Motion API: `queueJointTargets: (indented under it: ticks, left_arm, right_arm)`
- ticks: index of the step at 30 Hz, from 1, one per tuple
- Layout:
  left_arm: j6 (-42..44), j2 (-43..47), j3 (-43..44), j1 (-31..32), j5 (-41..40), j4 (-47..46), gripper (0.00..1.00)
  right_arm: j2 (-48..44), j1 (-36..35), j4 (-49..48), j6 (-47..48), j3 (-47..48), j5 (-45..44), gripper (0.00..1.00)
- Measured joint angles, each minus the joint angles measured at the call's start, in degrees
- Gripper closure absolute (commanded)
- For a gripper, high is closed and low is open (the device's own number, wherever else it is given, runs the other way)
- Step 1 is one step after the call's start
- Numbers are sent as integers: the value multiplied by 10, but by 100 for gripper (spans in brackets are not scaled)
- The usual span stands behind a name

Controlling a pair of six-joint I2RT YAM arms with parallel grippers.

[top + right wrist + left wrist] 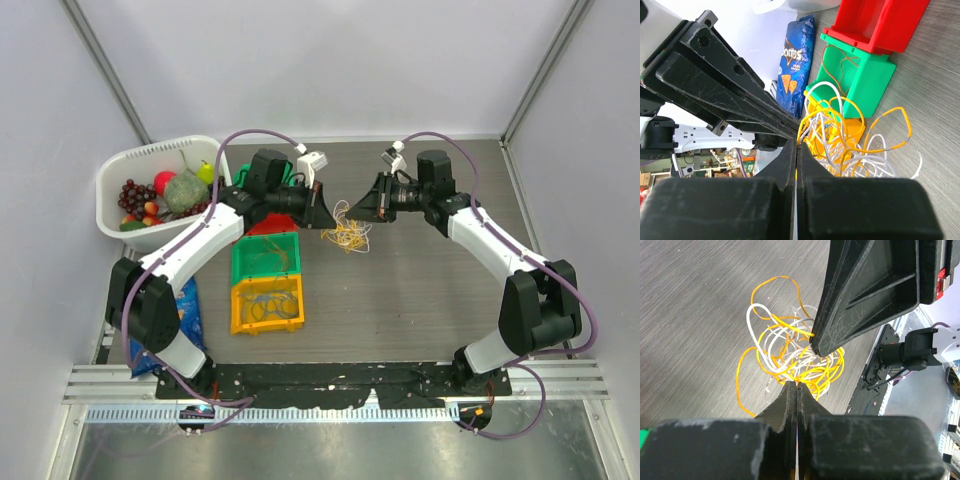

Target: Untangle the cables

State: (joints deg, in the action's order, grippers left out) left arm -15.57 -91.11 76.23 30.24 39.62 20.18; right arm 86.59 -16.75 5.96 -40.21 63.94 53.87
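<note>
The cables hang above the table as one loose yellow-orange-white tangle at centre, beside the bins (266, 262). Left gripper (797, 386): jaws together at the tangle's edge — pinched strand unconfirmed. Right gripper (796, 145): clamped on a yellow strand (790, 326). Cords likely light, limp, snag-prone — grip single outer loops.

There were four bins: one green bin (240, 265), one red bin (272, 224) just behind it, one orange bin (236, 310) just before it, another green bin behind the red one. Left of the front green bin was one chip bag (188, 310), behind-left one basket (150, 151), right one tangle of cables (348, 236).
</note>
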Motion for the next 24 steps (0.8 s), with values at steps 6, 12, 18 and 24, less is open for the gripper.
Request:
queueJointTargets:
  ticks: [6, 12, 18, 24]
  left_arm:
    - [-4, 25, 0, 0, -36, 12, 100]
    - [-9, 107, 11, 5, -92, 19, 100]
    - [-19, 158, 83, 24, -115, -1, 100]
    - [-38, 158, 154, 27, -116, -21, 100]
  right_arm:
    - [0, 2, 75, 41, 6, -105, 99]
    - [0, 9, 202, 86, 14, -336, 99]
    - [15, 22, 285, 120, 32, -479, 90]
    - [81, 28, 340, 148, 56, -535, 58]
